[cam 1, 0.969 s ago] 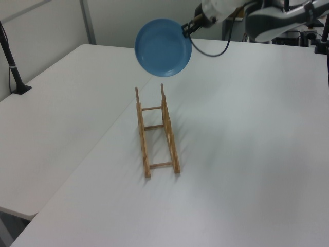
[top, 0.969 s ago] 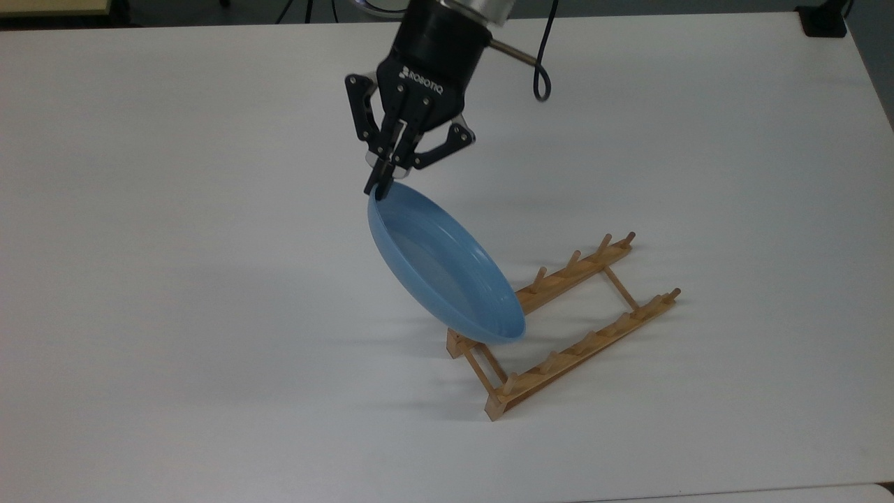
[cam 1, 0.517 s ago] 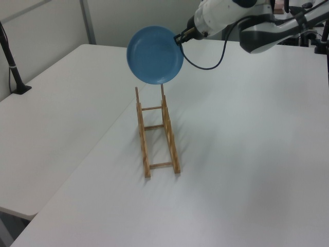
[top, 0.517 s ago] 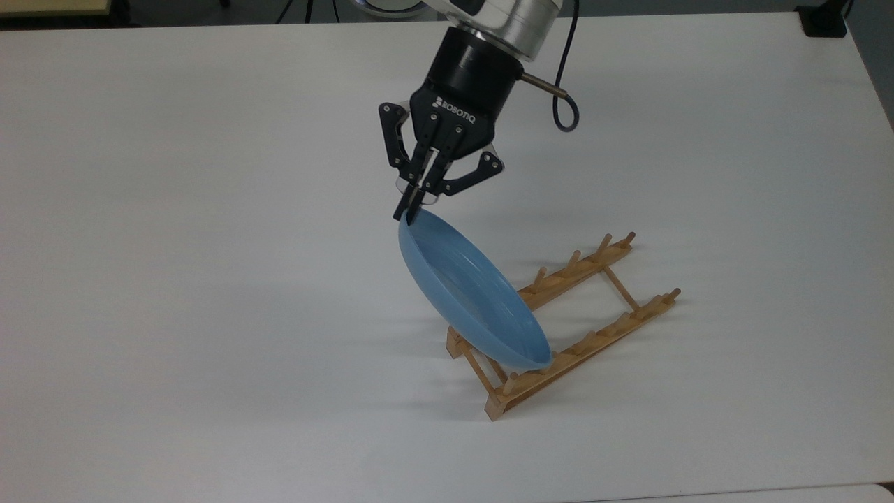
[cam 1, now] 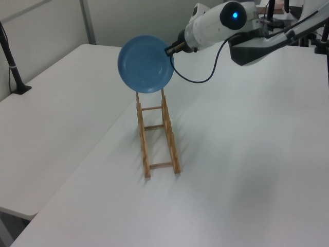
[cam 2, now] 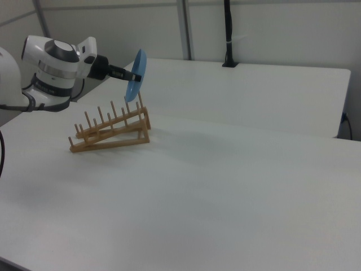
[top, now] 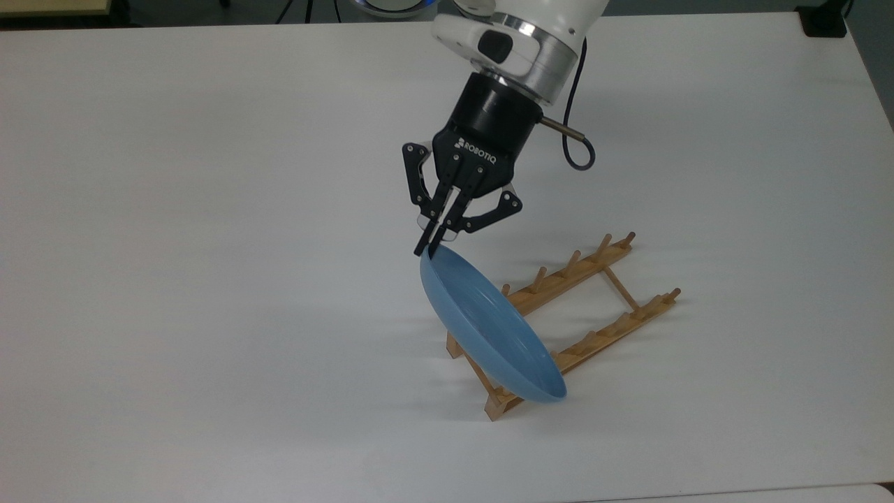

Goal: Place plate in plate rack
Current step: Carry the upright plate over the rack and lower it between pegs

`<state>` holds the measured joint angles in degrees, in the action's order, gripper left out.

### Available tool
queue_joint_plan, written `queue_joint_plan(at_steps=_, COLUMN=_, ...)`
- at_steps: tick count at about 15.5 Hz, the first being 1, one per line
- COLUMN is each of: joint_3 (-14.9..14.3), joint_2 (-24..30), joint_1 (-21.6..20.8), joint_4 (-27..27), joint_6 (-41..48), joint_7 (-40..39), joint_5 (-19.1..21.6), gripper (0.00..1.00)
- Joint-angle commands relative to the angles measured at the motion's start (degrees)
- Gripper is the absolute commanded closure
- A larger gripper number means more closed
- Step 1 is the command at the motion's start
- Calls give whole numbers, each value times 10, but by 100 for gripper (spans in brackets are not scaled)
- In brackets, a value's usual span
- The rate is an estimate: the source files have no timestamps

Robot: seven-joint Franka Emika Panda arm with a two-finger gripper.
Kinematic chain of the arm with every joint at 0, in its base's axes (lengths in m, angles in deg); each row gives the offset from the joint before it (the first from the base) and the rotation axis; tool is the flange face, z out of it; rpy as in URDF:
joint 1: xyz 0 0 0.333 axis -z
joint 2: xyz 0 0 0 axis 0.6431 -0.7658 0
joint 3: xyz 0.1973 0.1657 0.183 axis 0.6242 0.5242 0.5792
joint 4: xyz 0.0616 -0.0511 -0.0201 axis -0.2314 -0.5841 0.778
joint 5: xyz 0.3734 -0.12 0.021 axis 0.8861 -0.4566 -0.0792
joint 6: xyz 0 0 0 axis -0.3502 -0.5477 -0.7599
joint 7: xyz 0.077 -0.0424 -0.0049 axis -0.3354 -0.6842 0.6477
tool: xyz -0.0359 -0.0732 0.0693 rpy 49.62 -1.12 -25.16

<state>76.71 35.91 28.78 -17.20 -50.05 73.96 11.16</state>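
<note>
**Plate drifts in over the end of the rack**

Nearest in the top view is the bare white counter [top: 209,391], and on it the small light-wood plate rack [top: 559,321], two rails of upright pegs joined by thin dowels, lying at a slant toward the top view's right. Over its near end hangs the round, glossy light blue plate [top: 489,328], held on edge and tilted, its hollow side facing up and to the top view's right. Its low rim now overlaps the rack's near corner, and a second ago it already overlapped that end, higher and more to the top view's left. From the left view the plate [cam 1: 145,64] sits just above the rack's far pegs [cam 1: 157,131]; the right view shows it [cam 2: 135,74] above the rack's tall end [cam 2: 113,131], not yet down between the pegs.

Behind and above, the black pincer [top: 427,247] is clamped on the plate's upper rim, the arm having swung down and across with it.

To my eye, carrying is nearly over; what remains is lining the rim up with a gap between pegs and lowering.
</note>
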Motion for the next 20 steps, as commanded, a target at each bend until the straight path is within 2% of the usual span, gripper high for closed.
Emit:
queue_joint_plan(at_steps=1, joint_3=-6, joint_2=-8, joint_1=-10, joint_4=15, joint_6=-2, joint_7=18, joint_5=-17, gripper=100)
queue_joint_plan(at_steps=20, joint_3=-6, joint_2=-22, joint_1=-18, joint_4=-9, joint_6=4, joint_7=18, joint_5=-66, gripper=100)
